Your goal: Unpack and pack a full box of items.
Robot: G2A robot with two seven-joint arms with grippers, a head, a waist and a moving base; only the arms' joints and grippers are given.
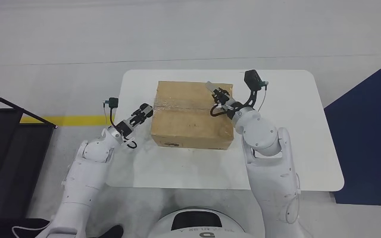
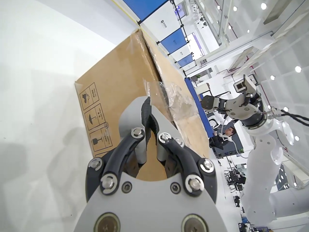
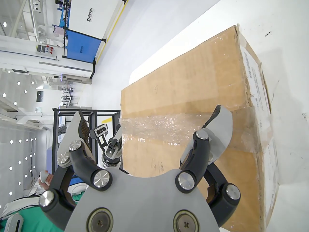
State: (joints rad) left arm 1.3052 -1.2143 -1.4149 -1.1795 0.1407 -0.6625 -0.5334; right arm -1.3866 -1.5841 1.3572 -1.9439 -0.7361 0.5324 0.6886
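A brown cardboard box (image 1: 191, 114) stands closed on the white table (image 1: 286, 149), with a strip of clear tape (image 3: 164, 121) along its top seam. At the box's left end, level with the seam, my left gripper (image 1: 144, 111) is shut; in the left wrist view its fingertips (image 2: 147, 107) pinch the loose, crumpled end of the tape (image 2: 169, 92), lifted off the cardboard. My right gripper (image 3: 149, 121) hangs open over the right part of the box top (image 1: 219, 95), its fingers one above the other, without touching it.
Bare table lies to the right of the box and in front of it. A black rack (image 1: 18, 154) stands off the table's left side and a blue panel (image 1: 357, 143) off its right. A yellow line (image 1: 77, 120) marks the floor.
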